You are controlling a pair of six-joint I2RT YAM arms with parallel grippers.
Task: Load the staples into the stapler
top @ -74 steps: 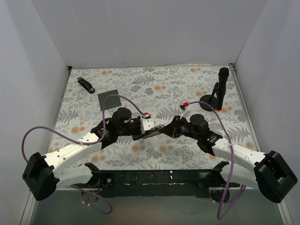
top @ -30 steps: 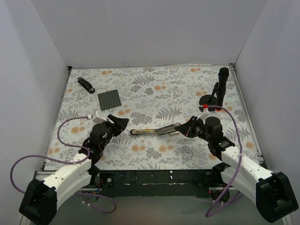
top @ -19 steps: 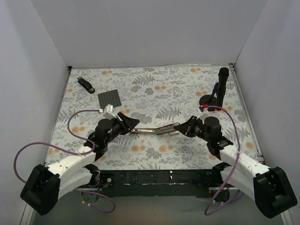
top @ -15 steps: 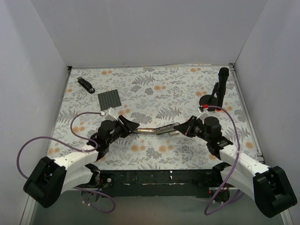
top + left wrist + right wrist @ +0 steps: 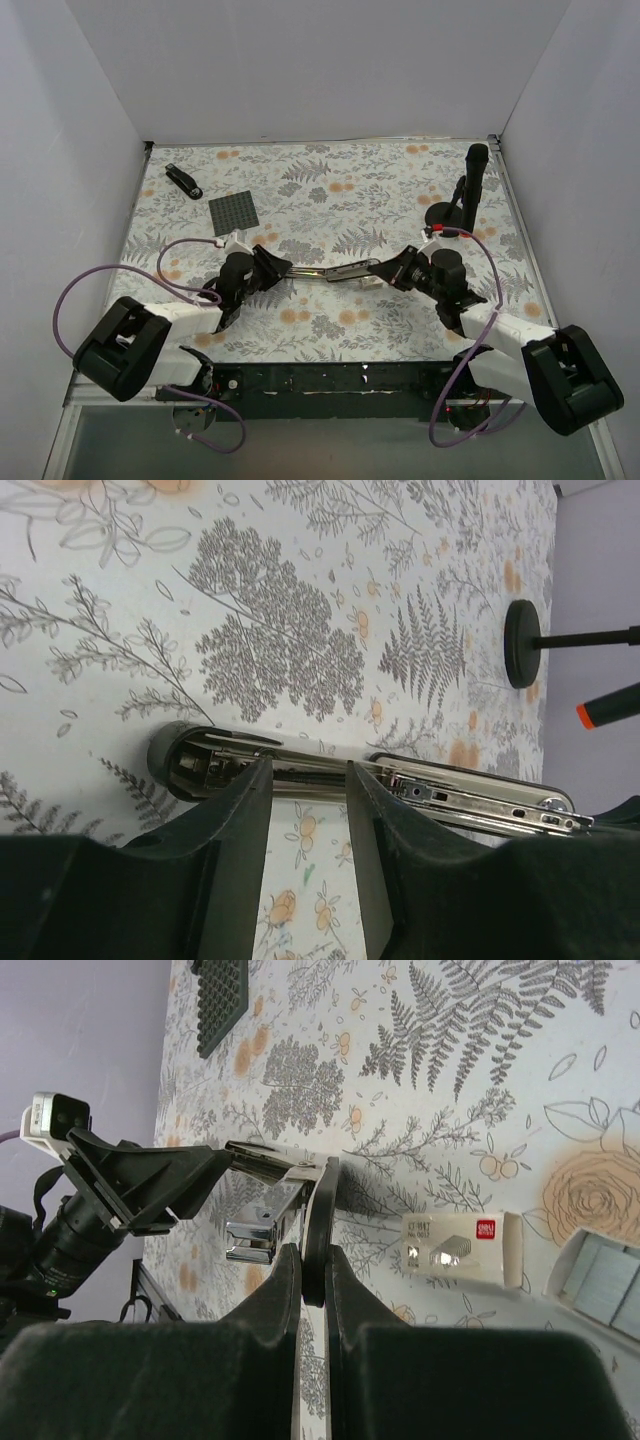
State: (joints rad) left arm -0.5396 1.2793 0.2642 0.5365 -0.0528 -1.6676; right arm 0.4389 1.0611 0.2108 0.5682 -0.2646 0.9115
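Right gripper (image 5: 312, 1256) pinching the stapler (image 5: 330, 271) by its black top arm, mid-worktop towards the near edge; left gripper (image 5: 305, 770) fingers apart over its silver channel; staple box (image 5: 462, 1250) just beside

The stapler (image 5: 335, 270) is black and silver; the tablecloth (image 5: 350, 190) bears grey ferns and orange flowers

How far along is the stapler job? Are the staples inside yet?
Done: the stapler lies opened flat, its silver channel showing. In hand: the right jaws are shut on its black arm, and the left jaws stand open over the other end. Left: the staples lie in their tray beside the whitish box, so they must be picked up, slid in, and the stapler closed.
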